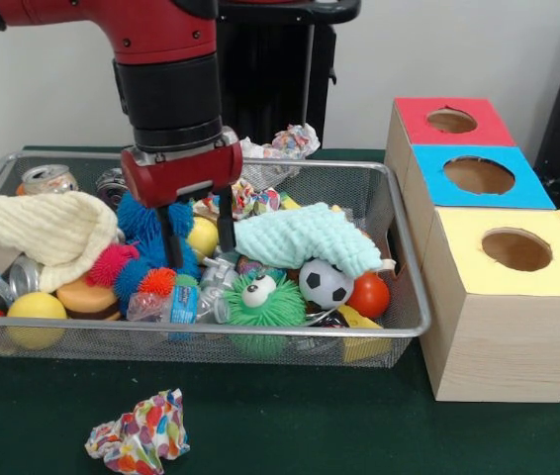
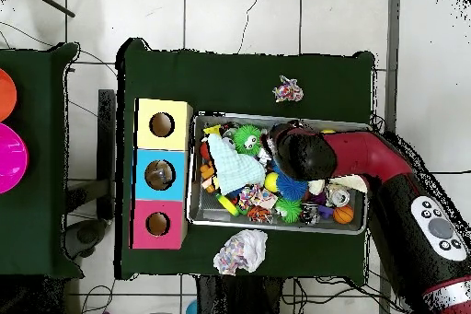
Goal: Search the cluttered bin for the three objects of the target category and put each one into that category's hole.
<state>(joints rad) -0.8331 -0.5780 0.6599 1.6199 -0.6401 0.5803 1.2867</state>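
Red arm (image 1: 161,59) just above the toys in wire bin (image 1: 414,297), its jaws spread, one finger (image 1: 168,242) above the blue spiky toy (image 1: 146,220), one by the yellow ball (image 1: 203,237) | mint cloth (image 1: 305,242), soccer ball (image 1: 325,284), green fuzzy toy (image 1: 260,297) alongside | three-hole box (image 1: 488,247) just beside bin | crumpled paper (image 1: 140,435) on counter (image 1: 290,426)

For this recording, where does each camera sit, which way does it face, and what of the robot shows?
Front view: across the table, facing the robot; it looks at the wire bin and three-hole box; the arm drops from above, gripper just above the toys.
Overhead view: above, looking straight down; the arm enters from lower right over the bin.
Shared: bin, box, mint cloth, crumpled paper ball.
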